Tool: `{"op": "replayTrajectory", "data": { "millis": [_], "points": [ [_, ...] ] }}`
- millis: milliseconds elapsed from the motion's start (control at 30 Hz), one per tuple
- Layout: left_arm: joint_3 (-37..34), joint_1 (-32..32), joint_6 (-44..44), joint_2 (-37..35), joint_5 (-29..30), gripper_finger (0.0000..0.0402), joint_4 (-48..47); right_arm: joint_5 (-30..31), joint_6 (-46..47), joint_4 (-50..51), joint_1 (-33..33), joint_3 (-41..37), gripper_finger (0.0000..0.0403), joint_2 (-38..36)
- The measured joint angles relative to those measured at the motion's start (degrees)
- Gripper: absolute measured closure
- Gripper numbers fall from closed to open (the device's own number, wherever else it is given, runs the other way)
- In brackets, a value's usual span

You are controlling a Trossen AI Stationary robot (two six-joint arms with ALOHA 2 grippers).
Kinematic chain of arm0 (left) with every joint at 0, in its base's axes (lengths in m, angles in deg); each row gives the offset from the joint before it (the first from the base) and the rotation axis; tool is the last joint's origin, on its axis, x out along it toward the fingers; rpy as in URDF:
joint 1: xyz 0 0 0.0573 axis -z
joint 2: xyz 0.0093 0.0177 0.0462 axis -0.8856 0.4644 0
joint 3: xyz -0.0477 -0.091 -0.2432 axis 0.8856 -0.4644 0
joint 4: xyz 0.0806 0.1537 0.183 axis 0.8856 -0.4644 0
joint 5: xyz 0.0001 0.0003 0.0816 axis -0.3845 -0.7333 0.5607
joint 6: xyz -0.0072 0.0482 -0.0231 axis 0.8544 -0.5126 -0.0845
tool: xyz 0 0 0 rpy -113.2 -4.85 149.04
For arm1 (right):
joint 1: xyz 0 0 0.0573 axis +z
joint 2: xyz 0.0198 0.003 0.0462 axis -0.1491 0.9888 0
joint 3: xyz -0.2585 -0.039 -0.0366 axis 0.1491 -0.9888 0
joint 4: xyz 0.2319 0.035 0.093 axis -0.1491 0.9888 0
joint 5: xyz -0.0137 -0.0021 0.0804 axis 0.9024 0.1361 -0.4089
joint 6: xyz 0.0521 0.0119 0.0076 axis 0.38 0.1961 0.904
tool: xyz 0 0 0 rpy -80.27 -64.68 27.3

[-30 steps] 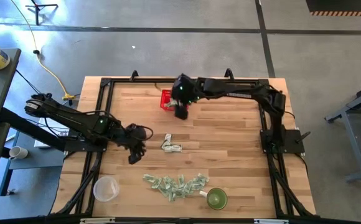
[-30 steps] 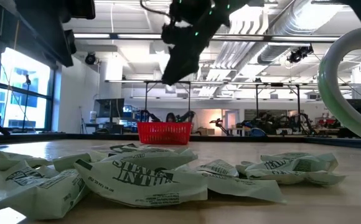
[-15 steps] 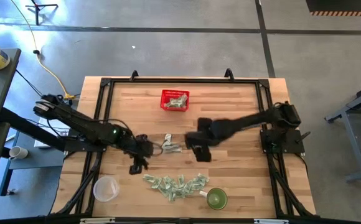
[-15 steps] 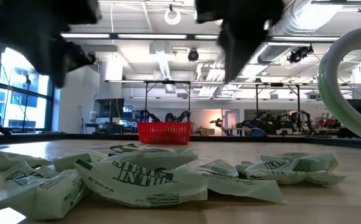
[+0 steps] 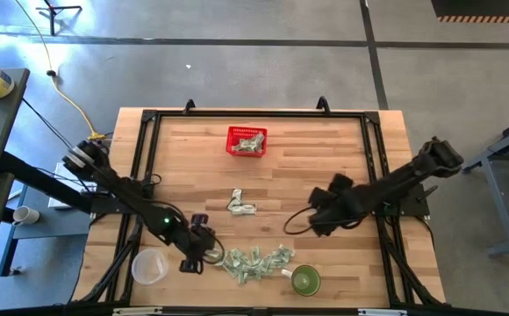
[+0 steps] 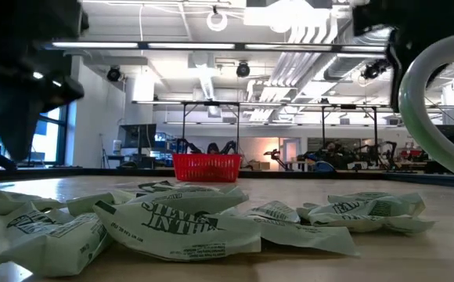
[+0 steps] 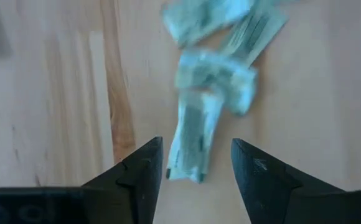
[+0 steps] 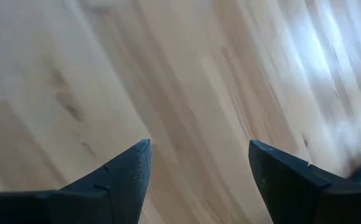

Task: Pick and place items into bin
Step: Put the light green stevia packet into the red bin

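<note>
Left gripper (image 7: 196,171): fingers parted, empty, one crumpled item (image 7: 199,134) lying between and just ahead of them. Right gripper (image 8: 196,174): spread, empty, over bare table (image 8: 187,74). Bin (image 5: 247,140): well apart from both. Risk: closing early could pinch only an edge, or drag neighbouring items along.

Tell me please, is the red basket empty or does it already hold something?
Not empty: the red basket holds green-and-white pieces.
</note>
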Motion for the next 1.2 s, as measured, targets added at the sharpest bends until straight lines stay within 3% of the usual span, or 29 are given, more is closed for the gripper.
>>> {"op": "replayTrajectory", "data": {
  "millis": [167,300,533,633,733,867,1033,1200],
  "points": [
    [0.0,-2.4,1.7,6.0,-2.2,0.0188,-0.2,4.0,9.2,-0.3,2.4,-7.4,0.0143,-7.6],
    [1.2,-5.1,1.4,7.3,-2.0,0.0215,0.1,8.0,10.2,-0.8,2.4,-10.7,0.0143,-12.1],
    [6.2,-15.0,-3.2,7.5,-2.3,0.0378,-5.6,13.7,8.8,-1.0,-3.5,-14.8,0.0143,-17.2],
    [12.1,-20.7,-9.2,7.4,-2.8,0.037,-16.7,12.4,8.7,-1.2,-7.4,-16.6,0.0143,-19.1],
    [21.3,-26.9,-19.2,5.2,2.1,0.0371,-25.9,11.2,10.3,-2.4,-10.1,-18.4,0.0143,-21.9],
    [27.2,-39.6,-35.2,3.7,5.0,0.0379,-20.4,11.9,9.3,-5.9,-13.8,-20.7,0.0143,-24.7],
    [27.3,-58.5,-41.7,6.6,-5.1,0.0358,-12.8,11.5,8.4,-7.8,-18.2,-21.6,0.0143,-25.7],
    [27.3,-65.5,-42.5,10.9,-14.9,0.0288,-9.7,11.8,7.0,-9.1,-19.9,-21.6,0.0143,-25.7]
  ]
}}
